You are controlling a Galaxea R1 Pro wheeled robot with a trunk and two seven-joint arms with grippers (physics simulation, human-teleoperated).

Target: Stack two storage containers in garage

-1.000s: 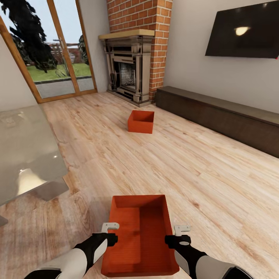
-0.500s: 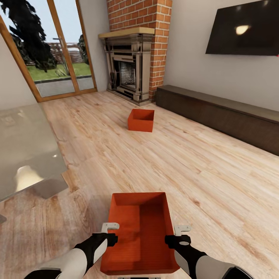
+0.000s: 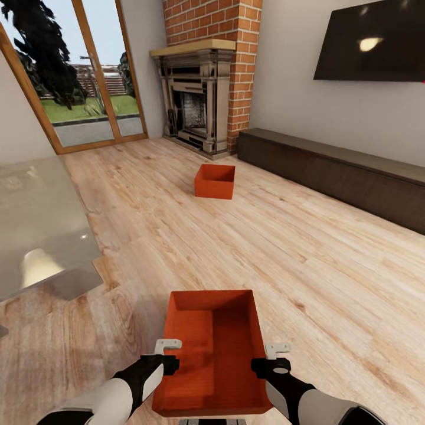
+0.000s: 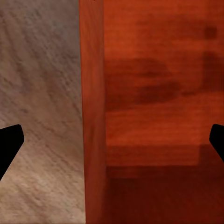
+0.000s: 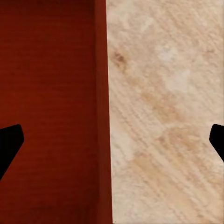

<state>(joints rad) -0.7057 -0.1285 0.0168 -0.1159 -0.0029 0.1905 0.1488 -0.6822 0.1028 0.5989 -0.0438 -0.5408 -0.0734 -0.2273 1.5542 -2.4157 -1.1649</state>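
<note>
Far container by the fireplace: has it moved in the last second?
No. The far container keeps its spot before the fireplace; the whole picture slid up slightly, so the camera moved.

No legible text, label, brand, number or sign on any surface in these views

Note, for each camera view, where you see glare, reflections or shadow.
Head view: a bright lamp glare sits on the black wall screen, and the glossy grey tabletop mirrors pale light. Left wrist view: soft dark shadow patches fall across the near storage container, inside it. Right wrist view: the container's inside is evenly dim, while the wood-plank flooring beside it is brightly lit.
</note>
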